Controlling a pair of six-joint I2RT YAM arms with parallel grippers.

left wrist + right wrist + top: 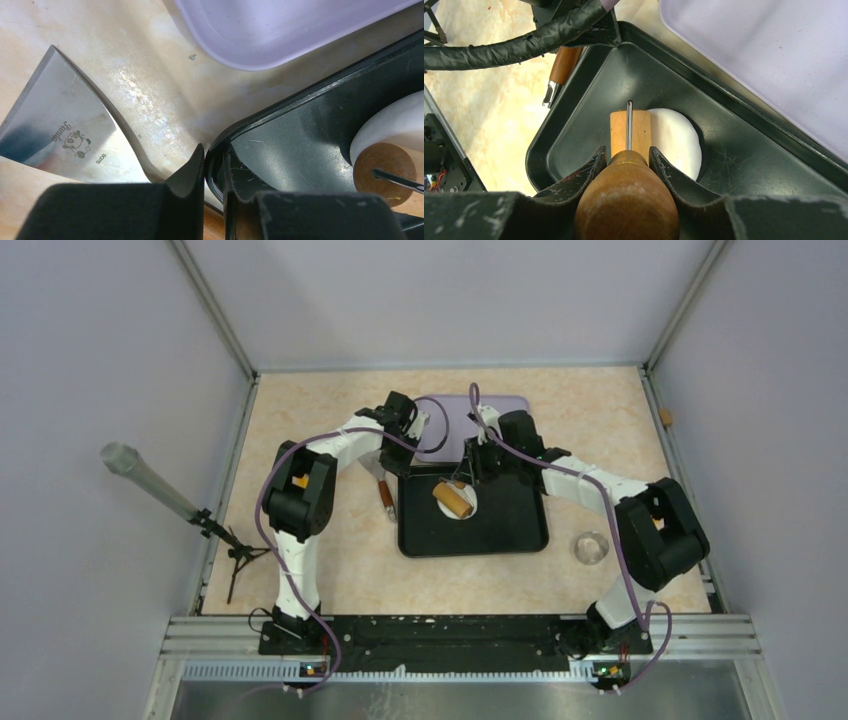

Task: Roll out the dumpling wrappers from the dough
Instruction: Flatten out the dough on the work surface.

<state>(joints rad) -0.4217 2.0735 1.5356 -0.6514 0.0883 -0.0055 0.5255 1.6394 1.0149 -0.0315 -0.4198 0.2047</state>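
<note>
Roller handle (626, 200) sits gripped in right tool (626, 152), dough (679, 140) flattened just beyond.

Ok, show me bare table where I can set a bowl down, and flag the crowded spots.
Free: the strip of table between the black tray and the near edge; the far-left corner beyond the left arm; the tray's near half. Crowded: the tray's far end, where the left claw, right claw, rolling pin, dough, scraper and lavender tray bunch together.
</note>
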